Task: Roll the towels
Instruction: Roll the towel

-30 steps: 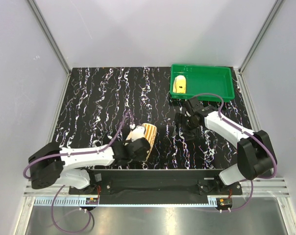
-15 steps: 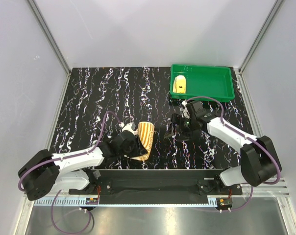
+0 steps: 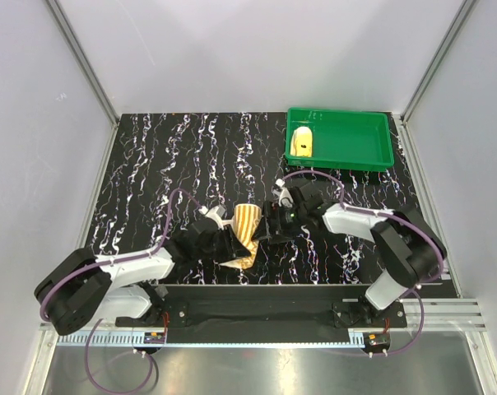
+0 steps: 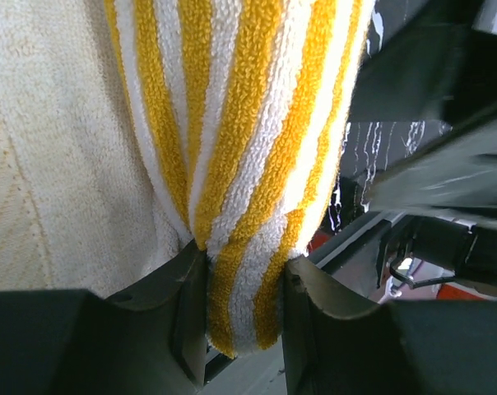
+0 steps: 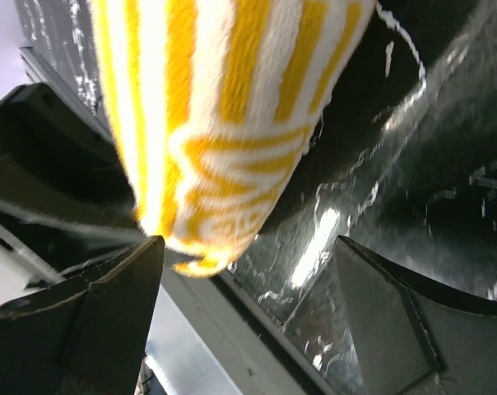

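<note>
Step in hand, as judged: handover of the rolled striped towel point(image 3: 247, 232). It sits at 6 o'clock on the table point(image 3: 166, 164), near the front edge. The left gripper point(image 3: 229, 240) is clamped on one end of the roll. The right gripper point(image 3: 269, 226) is at the roll's 3 o'clock with its jaws wide apart, the roll's free end just ahead of them, ungripped.

The yellow towel point(image 3: 302, 141) lies in the green tray point(image 3: 339, 115) at 1 o'clock.

Next move: advance the right jaws around the roll and close squarely, so the roll does not unwind.
</note>
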`<state>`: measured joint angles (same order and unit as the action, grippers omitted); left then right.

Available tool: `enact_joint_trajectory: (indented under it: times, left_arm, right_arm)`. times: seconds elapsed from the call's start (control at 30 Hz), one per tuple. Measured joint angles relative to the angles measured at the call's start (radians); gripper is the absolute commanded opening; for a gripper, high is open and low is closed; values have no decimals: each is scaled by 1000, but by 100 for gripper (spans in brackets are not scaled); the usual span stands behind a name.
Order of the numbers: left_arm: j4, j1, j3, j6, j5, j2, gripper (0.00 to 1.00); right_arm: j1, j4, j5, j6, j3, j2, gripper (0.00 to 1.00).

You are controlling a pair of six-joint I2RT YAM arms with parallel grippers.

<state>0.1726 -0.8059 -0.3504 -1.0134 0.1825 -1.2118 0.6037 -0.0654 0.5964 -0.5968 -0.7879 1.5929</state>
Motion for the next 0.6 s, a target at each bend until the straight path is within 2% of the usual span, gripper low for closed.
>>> enact_joint_trajectory:
  times: [0.43, 0.6]
  left_arm:
    - [163, 53, 69, -19, 93, -43, 16]
    - [220, 66, 76, -27, 125, -79, 17]
  right_arm:
    - [26, 230, 77, -15, -37, 190, 91]
    - [43, 333, 91, -42, -38, 226, 87]
